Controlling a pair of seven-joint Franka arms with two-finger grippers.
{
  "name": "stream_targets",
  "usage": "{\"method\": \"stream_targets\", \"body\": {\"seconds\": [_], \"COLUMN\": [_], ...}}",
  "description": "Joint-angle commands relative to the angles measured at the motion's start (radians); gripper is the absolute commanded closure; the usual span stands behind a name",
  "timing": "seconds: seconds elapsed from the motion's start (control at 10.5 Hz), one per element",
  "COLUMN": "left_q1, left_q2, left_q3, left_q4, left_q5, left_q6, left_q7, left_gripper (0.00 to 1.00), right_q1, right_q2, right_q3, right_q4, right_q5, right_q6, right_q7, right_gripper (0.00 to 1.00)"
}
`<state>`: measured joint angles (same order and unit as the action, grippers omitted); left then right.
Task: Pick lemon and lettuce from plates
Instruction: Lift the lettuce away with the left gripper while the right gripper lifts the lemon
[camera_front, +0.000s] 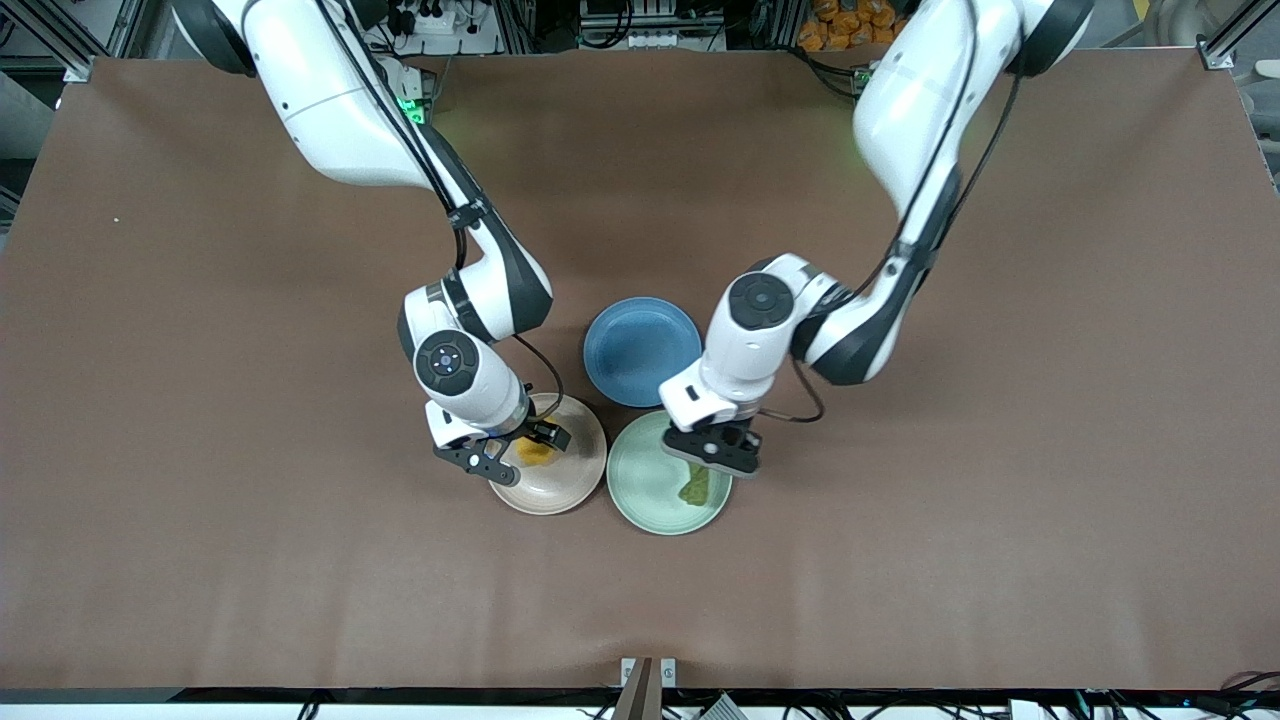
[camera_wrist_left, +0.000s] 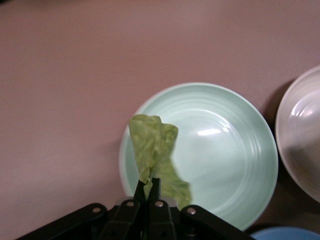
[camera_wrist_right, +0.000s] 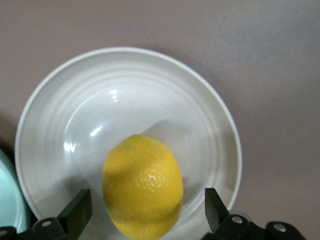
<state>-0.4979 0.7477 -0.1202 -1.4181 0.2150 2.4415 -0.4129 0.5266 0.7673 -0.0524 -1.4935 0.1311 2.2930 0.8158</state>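
Observation:
The lemon (camera_wrist_right: 142, 185) lies in the beige-pink plate (camera_wrist_right: 125, 100). My right gripper (camera_wrist_right: 146, 206) is open, with one finger on each side of the lemon and a gap to each. In the front view the right gripper (camera_front: 520, 452) is low over that plate (camera_front: 570, 490), with the lemon (camera_front: 538, 453) between its fingers. My left gripper (camera_wrist_left: 148, 187) is shut on one end of the lettuce (camera_wrist_left: 150, 145), which hangs over the mint green plate (camera_wrist_left: 225, 150). In the front view the left gripper (camera_front: 715, 458) is over the green plate (camera_front: 640, 480), with the lettuce (camera_front: 695, 487) under it.
A blue plate (camera_front: 640, 350) stands farther from the front camera, touching close to both other plates. The beige and green plates sit side by side, nearly touching. Brown table (camera_front: 300, 580) stretches around them on all sides.

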Motion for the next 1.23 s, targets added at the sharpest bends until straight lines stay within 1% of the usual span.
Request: {"method": "stream_targets", "body": {"seconds": [0.0,0.09,0.28,0.38,0.47,0.57,0.66,0.76,0.85,0.95,1.04,1.14], "left_q1": [0.1,0.148,0.252,0.3,0.329,0.381,0.431,0.476,0.496,0.504,0.509,0.509], "left_q2": [-0.157,-0.184,-0.218,-0.212,-0.203,-0.2,-0.195,-0.174,-0.169,-0.16,-0.16,-0.153], "left_q3": [0.001,0.001,-0.001,-0.001,0.001,-0.001,-0.001,-0.001,-0.001,-0.001,-0.001,-0.003], "left_q4": [-0.053,-0.077,-0.163,-0.192,-0.211,-0.252,-0.295,-0.314,-0.314,-0.314,-0.314,-0.314], "left_q5": [-0.045,-0.043,-0.042,-0.04,-0.04,-0.033,-0.032,-0.032,-0.032,-0.034,-0.042,-0.045], "left_q6": [-0.229,-0.275,-0.277,-0.271,-0.262,-0.201,-0.126,-0.077,-0.075,-0.075,-0.073,-0.07], "left_q7": [-0.012,0.017,0.078,0.094,0.095,0.12,0.185,0.236,0.249,0.249,0.249,0.249], "left_gripper": [1.0,1.0,1.0,1.0,1.0,1.0,1.0,1.0,1.0,1.0,1.0,1.0], "right_q1": [0.027,0.032,0.032,0.03,0.029,0.029,0.027,0.024,0.018,0.009,-0.005,-0.022], "right_q2": [0.062,0.073,0.081,0.081,0.083,0.084,0.084,0.083,0.08,0.072,0.055,0.035], "right_q3": [-0.011,-0.011,-0.011,-0.011,-0.011,-0.011,-0.012,-0.012,-0.012,-0.012,-0.012,-0.012], "right_q4": [0.022,0.022,0.022,0.024,0.024,0.026,0.027,0.027,0.029,0.029,0.029,0.029], "right_q5": [0.002,0.002,0.002,0.002,0.002,0.002,0.002,0.002,0.002,0.004,0.004,0.002], "right_q6": [0.06,0.077,0.079,0.079,0.079,0.079,0.079,0.079,0.071,0.06,0.037,-0.016], "right_q7": [0.037,0.042,0.048,0.048,0.048,0.048,0.046,0.04,0.036,0.033,0.028,0.008], "right_gripper": [0.0,0.0,0.0,0.0,0.04,0.16,0.33,0.51,0.66,0.77,0.78,0.78]}}
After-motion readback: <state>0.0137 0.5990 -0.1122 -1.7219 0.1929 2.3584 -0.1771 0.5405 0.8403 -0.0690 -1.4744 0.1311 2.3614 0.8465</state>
